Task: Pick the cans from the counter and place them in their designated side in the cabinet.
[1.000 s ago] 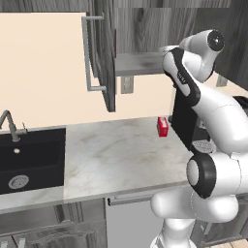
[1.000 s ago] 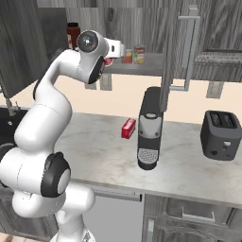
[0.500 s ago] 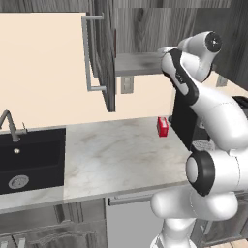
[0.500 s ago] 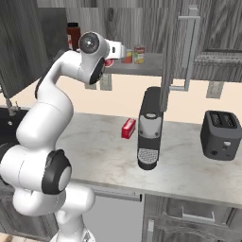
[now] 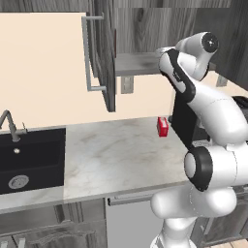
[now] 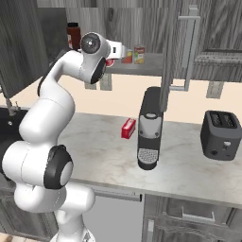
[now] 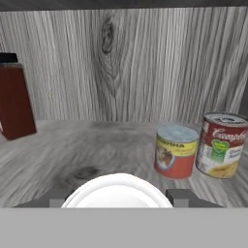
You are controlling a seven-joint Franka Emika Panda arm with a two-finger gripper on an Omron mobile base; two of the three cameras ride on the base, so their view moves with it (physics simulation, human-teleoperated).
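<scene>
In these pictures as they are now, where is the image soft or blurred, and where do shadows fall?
Hand view: the label print on the two cans is soft, and the white-topped can nearest the camera is a pale blur; no clear shadows lie under the cans on the shelf. Right base view: the coffee machine throws a soft shadow on the counter. Left base view: lighting is flat, without glare.

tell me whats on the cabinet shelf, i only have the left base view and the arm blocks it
Observer: In the hand view, a yellow and red can and a red and white can stand upright side by side on the shelf.
Operator: anything else up there
Observer: A dark red jar stands at the other end, well apart from them.
Operator: is the gripper holding something
Observer: Yes, the gripper is closed on a third can with a white top, just in front of the shelf.
</scene>
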